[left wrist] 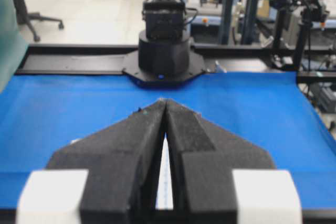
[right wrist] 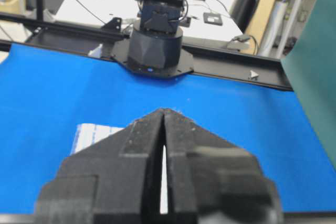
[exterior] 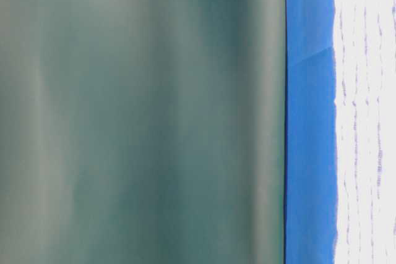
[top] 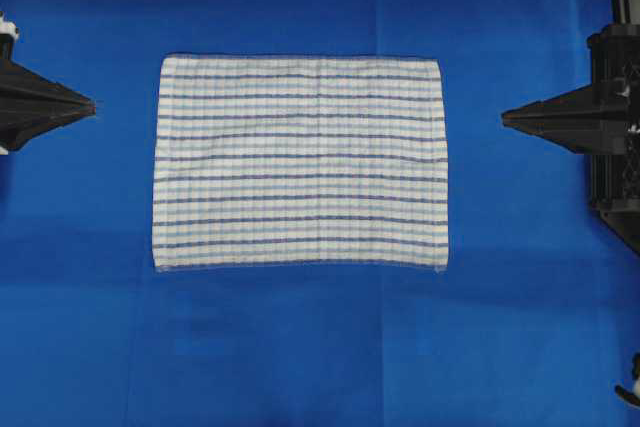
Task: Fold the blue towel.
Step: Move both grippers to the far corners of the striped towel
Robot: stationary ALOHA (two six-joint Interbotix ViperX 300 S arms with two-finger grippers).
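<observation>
While both sets of jaws are pressed tip to tip with nothing between them, neither arm has any hold on the cloth. The left gripper [top: 90, 105] points inward from the left edge of the overhead view, and the right gripper [top: 507, 118] mirrors it from the right edge; each hangs well apart from the work, which looks like a parked starting pose that keeps the middle free.

Between them the blue towel [top: 300, 162] lies spread flat and square on the blue table cover [top: 300, 347], its stripes running side to side, all four edges exposed. That open layout suits a fold: a corner or edge can be pinched from either side. Folding has not yet begun, judging by the single unfolded layer.
</observation>
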